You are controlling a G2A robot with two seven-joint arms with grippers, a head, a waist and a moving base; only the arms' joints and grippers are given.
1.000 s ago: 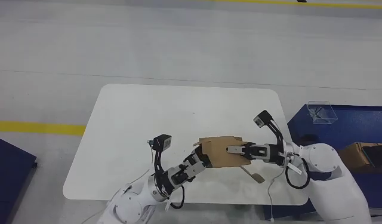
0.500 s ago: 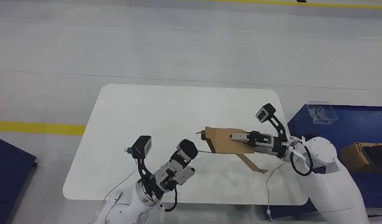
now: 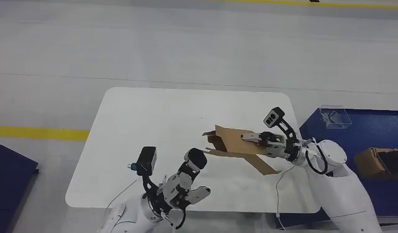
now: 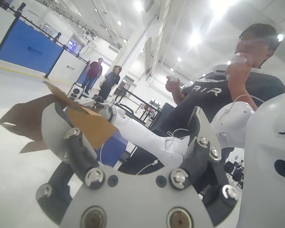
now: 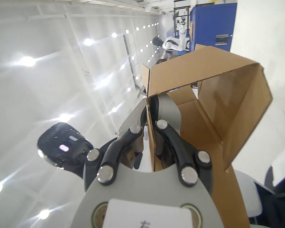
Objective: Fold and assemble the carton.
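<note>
Nearest the robot, at the table's near edge, the left gripper (image 3: 198, 176) hangs over the white tabletop with its 2 fingers spread wide and nothing between them. The left wrist view shows the same left gripper (image 4: 128, 129) tipped up off the table toward the carton (image 4: 90, 124), which lies beyond it and close to it. Farther in and to the right, the brown carton (image 3: 230, 143) sits over the right half of the table (image 3: 155, 127), tilted, with its small end flaps splayed toward the table's middle and 1 long flap slanting down toward the near right corner. I cannot tell whether that flap touches the surface. The right gripper (image 3: 249, 138) holds the carton at its right end. In the right wrist view the right gripper (image 5: 148, 112) is clamped on 1 cardboard wall, 1 finger inside the carton (image 5: 216, 84) and the other outside, the wall's edge pinched between them. From there the carton reads as a partly opened sleeve, its walls bent around a hollow middle and its far end open. Beyond the carton, bare white tabletop runs to the far edge. Just past the table's right side stands a blue cabinet (image 3: 360, 127) with a clear container (image 3: 333, 116) on top. Farther off lies pale floor crossed by a yellow line (image 3: 43, 133).
</note>
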